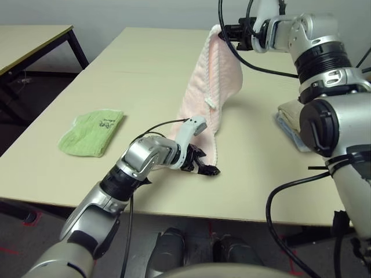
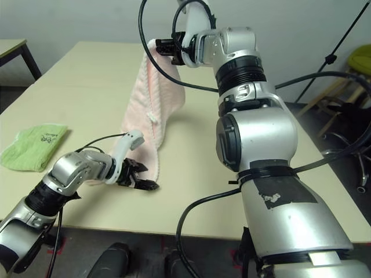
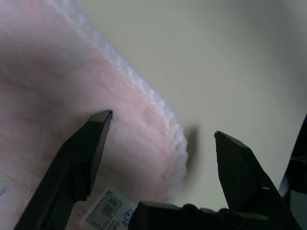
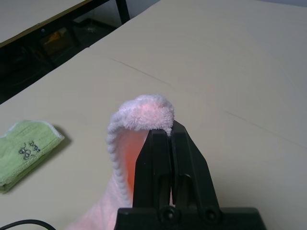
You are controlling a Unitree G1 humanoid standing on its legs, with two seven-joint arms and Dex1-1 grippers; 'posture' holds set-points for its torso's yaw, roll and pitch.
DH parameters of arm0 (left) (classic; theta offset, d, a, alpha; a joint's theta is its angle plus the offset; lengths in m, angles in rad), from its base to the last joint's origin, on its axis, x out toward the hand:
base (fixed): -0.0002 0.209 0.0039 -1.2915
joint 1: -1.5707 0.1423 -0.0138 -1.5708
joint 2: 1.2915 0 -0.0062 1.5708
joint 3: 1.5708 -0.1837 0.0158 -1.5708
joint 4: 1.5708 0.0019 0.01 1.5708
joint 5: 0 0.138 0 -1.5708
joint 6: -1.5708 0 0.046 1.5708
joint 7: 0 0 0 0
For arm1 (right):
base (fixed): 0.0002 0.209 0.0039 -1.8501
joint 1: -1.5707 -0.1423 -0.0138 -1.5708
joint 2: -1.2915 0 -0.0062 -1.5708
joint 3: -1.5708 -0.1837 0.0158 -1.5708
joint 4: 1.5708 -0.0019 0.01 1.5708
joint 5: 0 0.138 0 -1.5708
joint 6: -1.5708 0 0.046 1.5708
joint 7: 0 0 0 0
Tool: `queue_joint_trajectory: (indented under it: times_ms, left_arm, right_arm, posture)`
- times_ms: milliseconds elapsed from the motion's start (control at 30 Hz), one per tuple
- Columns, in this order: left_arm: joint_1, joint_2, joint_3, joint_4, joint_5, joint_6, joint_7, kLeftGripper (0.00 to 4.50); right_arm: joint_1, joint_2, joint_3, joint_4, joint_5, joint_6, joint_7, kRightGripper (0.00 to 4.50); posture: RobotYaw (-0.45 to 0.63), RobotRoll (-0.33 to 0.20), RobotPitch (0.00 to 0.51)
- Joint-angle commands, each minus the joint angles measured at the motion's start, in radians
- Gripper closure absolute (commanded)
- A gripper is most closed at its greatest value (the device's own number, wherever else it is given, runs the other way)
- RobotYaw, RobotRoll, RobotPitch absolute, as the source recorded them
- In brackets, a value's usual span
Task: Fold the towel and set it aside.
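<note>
The pale table (image 1: 145, 58) spreads wide under everything, and hanging over the middle of it is the pink towel (image 1: 208, 75), lifted high by one corner so it drapes down in a long fold, its lower end resting on the tabletop. A white corded edge runs down its side, with a small loop partway along. Up top, the right gripper (image 4: 165, 132) has its fingers pressed tight together on that raised corner, the terry bunched over the fingertips, so the towel is hanging from it. Down low, the left gripper (image 1: 204, 166) is at the towel's bottom end, black fingers (image 3: 88, 143) spread wide apart; one finger lies against the pink pile, the other stands over bare table just past the white edging, with the towel's edge between them and nothing pinched. A white label (image 3: 108, 211) shows on the towel close to that gripper's base. Over on the robot's left lies a folded lime-green cloth (image 1: 93, 132), well apart from the towel. At the right edge, beside the right arm, sits a folded beige towel (image 1: 293, 121).
</note>
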Motion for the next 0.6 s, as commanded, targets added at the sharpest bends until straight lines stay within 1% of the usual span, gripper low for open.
queue_joint_trajectory:
  times_ms: [33,100,133,167,267,367,400,467,533,600]
  left_arm:
    - [0.020,0.005,-0.059,0.058,0.084,-0.053,0.010,0.64]
    - [0.026,0.005,-0.058,0.057,0.092,-0.057,-0.006,1.39]
    - [0.028,0.004,-0.053,0.054,0.095,-0.058,-0.009,1.66]
    - [0.028,0.008,-0.045,0.053,0.097,-0.059,-0.015,2.09]
    - [0.031,0.037,-0.032,0.042,0.105,-0.074,-0.041,3.11]
    - [0.048,0.063,-0.006,0.009,0.091,-0.075,-0.069,4.19]
    - [0.053,0.070,0.005,-0.002,0.085,-0.071,-0.077,4.48]
    - [0.062,0.092,0.027,-0.033,0.074,-0.061,-0.095,4.48]
    - [0.070,0.113,0.072,-0.065,0.041,-0.039,-0.116,4.48]
    - [0.077,0.152,0.112,-0.093,0.019,-0.027,-0.140,4.48]
  right_arm:
    - [-0.023,-0.007,-0.010,0.001,-0.006,0.013,0.013,4.50]
    - [-0.020,-0.012,-0.007,-0.003,-0.008,0.018,0.020,4.50]
    - [-0.018,-0.015,-0.006,-0.005,-0.009,0.021,0.023,4.50]
    - [-0.015,-0.019,-0.004,-0.009,-0.010,0.027,0.027,4.50]
    - [0.002,-0.035,0.004,-0.026,-0.014,0.045,0.044,4.50]
    - [0.024,-0.052,0.007,-0.044,-0.017,0.063,0.054,4.50]
    - [0.031,-0.056,0.008,-0.051,-0.017,0.068,0.056,4.50]
    - [0.048,-0.067,0.011,-0.072,-0.017,0.086,0.065,4.50]
    - [0.073,-0.082,0.018,-0.100,-0.019,0.107,0.079,4.50]
    - [0.101,-0.099,0.027,-0.132,-0.022,0.130,0.093,4.50]
  posture:
    - [0.19,0.000,0.055]
    - [0.19,0.000,0.054]
    - [0.19,0.000,0.053]
    - [0.19,0.000,0.053]
    - [0.19,0.000,0.051]
    - [0.19,0.000,0.050]
    - [0.19,0.000,0.049]
    - [0.19,0.000,0.048]
    - [0.19,0.000,0.046]
    - [0.19,0.000,0.046]
